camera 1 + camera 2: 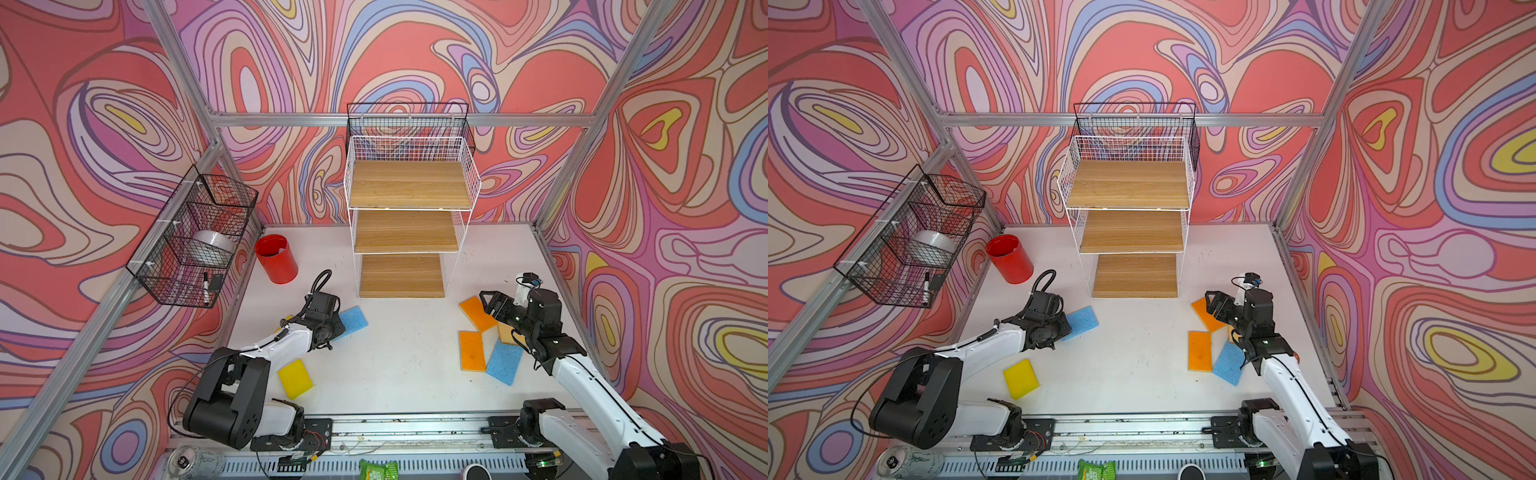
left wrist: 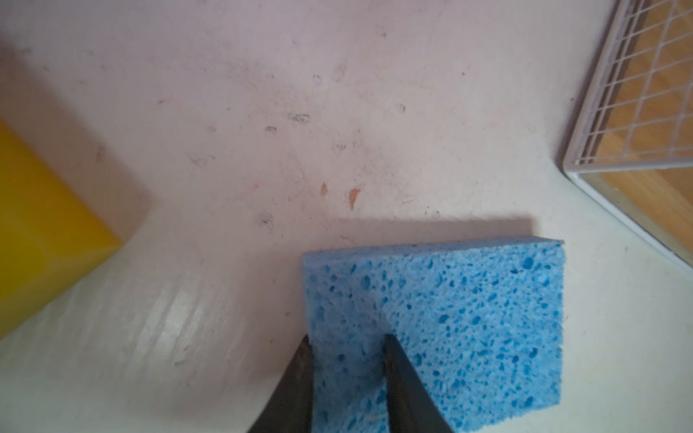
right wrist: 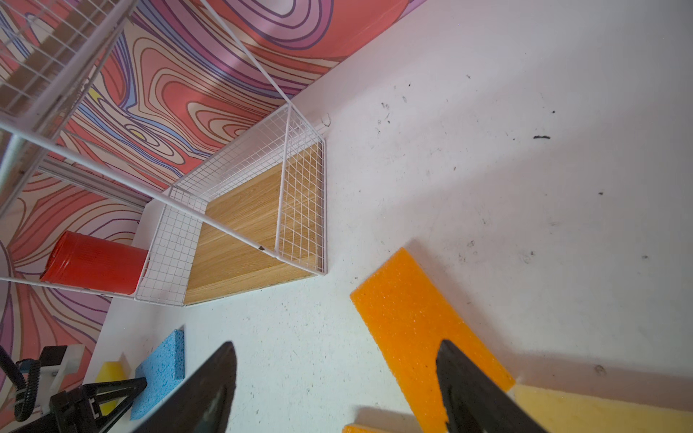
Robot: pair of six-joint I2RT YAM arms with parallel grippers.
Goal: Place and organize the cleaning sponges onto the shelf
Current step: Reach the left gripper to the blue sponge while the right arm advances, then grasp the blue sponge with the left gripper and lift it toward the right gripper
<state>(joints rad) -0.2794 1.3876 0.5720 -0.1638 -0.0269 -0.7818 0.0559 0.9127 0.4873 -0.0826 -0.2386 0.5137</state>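
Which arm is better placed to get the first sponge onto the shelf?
Left. The left gripper is closing on the edge of the blue sponge, near the shelf. The right gripper hangs open over an orange sponge, gripping nothing.

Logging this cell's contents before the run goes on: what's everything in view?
orange sponges: two, orange, table right
pale sponge: one, yellowish, under right arm
blue sponges: two, blue, table right and left
yellow sponges: two, yellow, table left
shelf: one, white wire, wooden boards, back centre
wire baskets: two, black, left wall and behind shelf
tape roll: one, silvery, left basket
marker: one, black-and-white, left basket
canister: one, red, left of shelf
can: one, silver, front edge
packet: one, green, front edge
left gripper: black, closing on left blue sponge
right gripper: black, open over an orange sponge
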